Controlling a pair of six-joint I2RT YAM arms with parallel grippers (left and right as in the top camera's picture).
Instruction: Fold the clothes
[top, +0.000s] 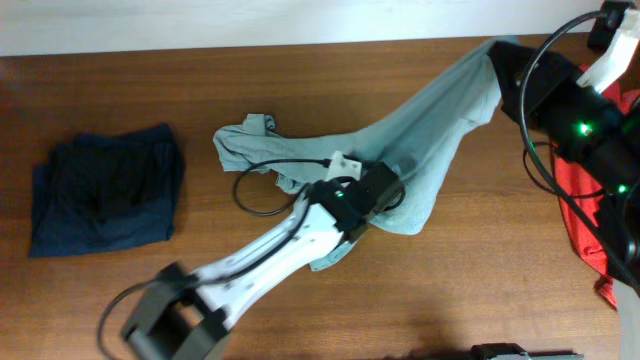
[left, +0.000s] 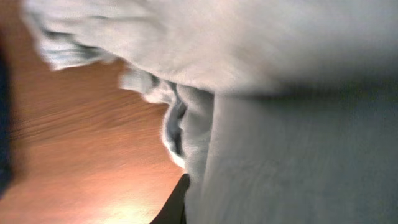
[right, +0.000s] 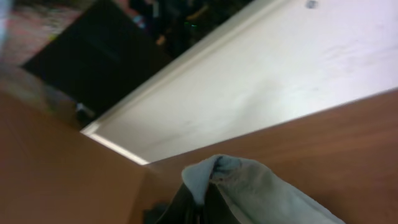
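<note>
Brown wood makes up the table (top: 480, 290), and across its middle lies the pale grey-blue T-shirt (top: 440, 110). The T-shirt is drawn out in a long slanting band. Its lower end sits crumpled on the wood left of centre, and its upper end rises off the surface toward the far right corner.

That raised end runs into the right gripper (top: 497, 62). In the right wrist view a bunched fold of the T-shirt (right: 249, 186) sits over the dark fingers (right: 180, 208) at the bottom of the frame. The fingers look closed on the cloth, with the fold pinched between them, though only a small part of them shows.

The left gripper (top: 395, 190) sits on the wide lower part of the T-shirt, near its bottom edge, at the end of the white arm that reaches in from the near left. The left wrist view is blurred and almost filled with the T-shirt (left: 280, 124). Only a dark sliver of one finger (left: 176, 208) shows at the lower edge, beside a rolled hem. These fingers are shut, but I cannot tell whether they have hold of the cloth.

A thin black cable (top: 245, 200) loops over the wood beside the crumpled end. The navy garment (top: 105, 190) lies folded in a rough rectangle at the left of the table, well apart from the T-shirt. The red shirt (top: 580, 200) lies at the right edge, partly hidden under the right arm. A white wall (top: 200, 20) runs along the far edge of the table.
</note>
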